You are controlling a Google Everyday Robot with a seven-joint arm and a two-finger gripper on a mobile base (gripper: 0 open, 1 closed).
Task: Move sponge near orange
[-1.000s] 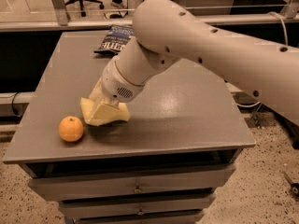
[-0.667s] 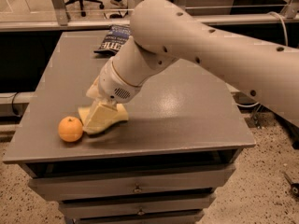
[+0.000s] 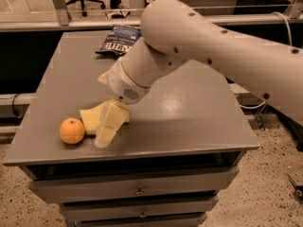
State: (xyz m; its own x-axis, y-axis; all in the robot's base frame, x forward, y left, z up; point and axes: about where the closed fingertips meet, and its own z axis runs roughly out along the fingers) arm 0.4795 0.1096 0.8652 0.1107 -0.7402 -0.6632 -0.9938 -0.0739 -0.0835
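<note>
The pale yellow gripper (image 3: 107, 126) points down at the centre left of the frame, its tip at the table; whether it clamps anything cannot be told. One pale yellow soft foam sponge (image 3: 89, 120), a wavy-edged slab, lies flat against the gripper's left side in the picture. One small round bright orange (image 3: 72, 130) sits just beside the sponge, further left. One crinkled dark blue chip bag (image 3: 118, 40) lies well apart, upper centre, on the smooth grey table (image 3: 189, 122).

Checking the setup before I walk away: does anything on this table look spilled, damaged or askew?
Nothing stands out. The orange sits whole near the front left of the table, the sponge lies just right of it with the gripper down at it, and the chip bag lies flat at the far edge.
</note>
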